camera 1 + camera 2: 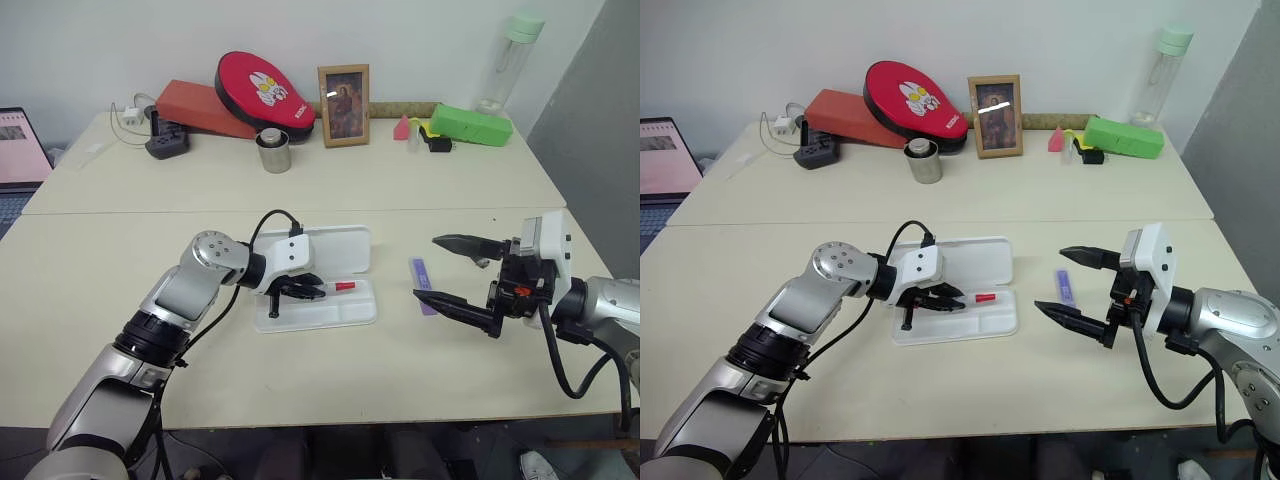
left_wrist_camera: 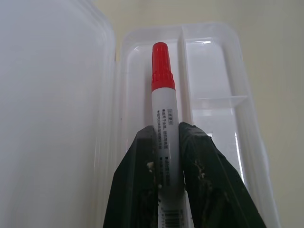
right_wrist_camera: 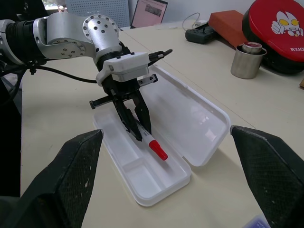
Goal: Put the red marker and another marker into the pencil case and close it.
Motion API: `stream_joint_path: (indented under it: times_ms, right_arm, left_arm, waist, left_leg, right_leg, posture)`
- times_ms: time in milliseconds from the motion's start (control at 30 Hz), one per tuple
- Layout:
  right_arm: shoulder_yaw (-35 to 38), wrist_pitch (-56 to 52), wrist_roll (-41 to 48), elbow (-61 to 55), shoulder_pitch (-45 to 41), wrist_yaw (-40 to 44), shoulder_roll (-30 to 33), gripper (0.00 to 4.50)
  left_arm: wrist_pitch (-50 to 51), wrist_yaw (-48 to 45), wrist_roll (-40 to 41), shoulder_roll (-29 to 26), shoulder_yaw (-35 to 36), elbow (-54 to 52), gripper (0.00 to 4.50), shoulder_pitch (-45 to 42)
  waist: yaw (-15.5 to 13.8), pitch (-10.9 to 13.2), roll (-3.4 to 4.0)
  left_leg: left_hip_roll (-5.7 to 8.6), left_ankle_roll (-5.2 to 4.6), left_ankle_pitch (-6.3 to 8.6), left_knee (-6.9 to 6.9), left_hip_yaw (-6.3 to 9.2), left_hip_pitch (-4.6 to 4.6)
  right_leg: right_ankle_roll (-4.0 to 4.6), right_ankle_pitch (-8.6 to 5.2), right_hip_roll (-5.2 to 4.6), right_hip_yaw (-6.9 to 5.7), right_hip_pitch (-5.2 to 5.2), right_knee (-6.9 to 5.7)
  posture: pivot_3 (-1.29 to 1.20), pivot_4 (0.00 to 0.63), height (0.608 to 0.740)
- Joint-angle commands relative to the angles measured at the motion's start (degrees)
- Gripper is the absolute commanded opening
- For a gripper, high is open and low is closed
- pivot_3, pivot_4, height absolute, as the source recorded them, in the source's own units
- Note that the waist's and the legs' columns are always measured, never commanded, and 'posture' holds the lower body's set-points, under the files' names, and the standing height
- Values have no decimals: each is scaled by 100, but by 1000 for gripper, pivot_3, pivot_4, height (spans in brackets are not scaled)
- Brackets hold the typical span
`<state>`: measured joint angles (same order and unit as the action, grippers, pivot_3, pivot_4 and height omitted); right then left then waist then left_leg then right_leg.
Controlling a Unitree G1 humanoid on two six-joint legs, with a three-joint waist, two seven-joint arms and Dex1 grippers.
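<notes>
The white pencil case [image 1: 350, 312] lies open in the middle of the near table, its lid [image 1: 345, 245] folded flat on the far side. My left gripper [image 1: 303, 290] is shut on the red marker [image 2: 164, 109], with its black fingers [image 2: 202, 166] clamped on the white barrel. The red cap points along the tray's long compartment beside the hinge. I cannot tell whether the marker touches the tray floor. The purple marker [image 1: 421, 272] lies on the table just right of the case. My right gripper [image 1: 1050, 280] hovers at it, open wide and holding nothing.
On the far table stand a metal cup [image 1: 273, 150], a picture frame [image 1: 343, 105], a red pad [image 1: 265, 90], a green box [image 1: 470, 124] and a bottle [image 1: 510, 60]. A laptop [image 1: 20, 145] sits at the far left. Bare table lies in front of the case.
</notes>
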<state>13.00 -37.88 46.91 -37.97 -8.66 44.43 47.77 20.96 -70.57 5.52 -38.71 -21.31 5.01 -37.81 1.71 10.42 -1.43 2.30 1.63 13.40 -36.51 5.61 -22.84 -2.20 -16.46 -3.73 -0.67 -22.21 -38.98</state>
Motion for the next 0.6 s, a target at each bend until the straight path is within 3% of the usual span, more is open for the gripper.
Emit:
stream_joint_path:
  times_ms: [33,433,533,600]
  right_arm:
    - [157,101,92,-121,-46,15,10,4500]
    - [1,-158,-54,-31,10,-165,70,4500]
    - [-306,-841,-331,165,-137,-1072,-82,4500]
    - [-498,-1441,-591,331,-359,-2013,-405,4500]
  left_arm:
    - [106,46,101,31,220,-340,1325,-80]
    - [620,166,446,117,428,-1129,3710,70]
    - [644,275,799,329,655,-1489,4373,199]
    - [680,387,1179,559,910,-1731,4486,312]
  waist:
    - [-1,0,0]
    - [0,0,0]
    - [-3,0,0]
    - [5,0,0]
  left_leg:
    - [0,0,0,0,0,0]
    - [0,0,0,-3,1,0]
    - [-1,0,0,-9,3,-2]
    - [-2,0,0,-14,3,-2]
  right_leg:
    - [0,0,0,0,0,0]
    - [0,0,0,0,1,0]
    - [0,0,0,1,2,-1]
    - [0,0,-1,2,3,-1]
  posture:
    - [0,150,740]
    - [0,150,740]
    - [0,150,740]
    - [0,150,740]
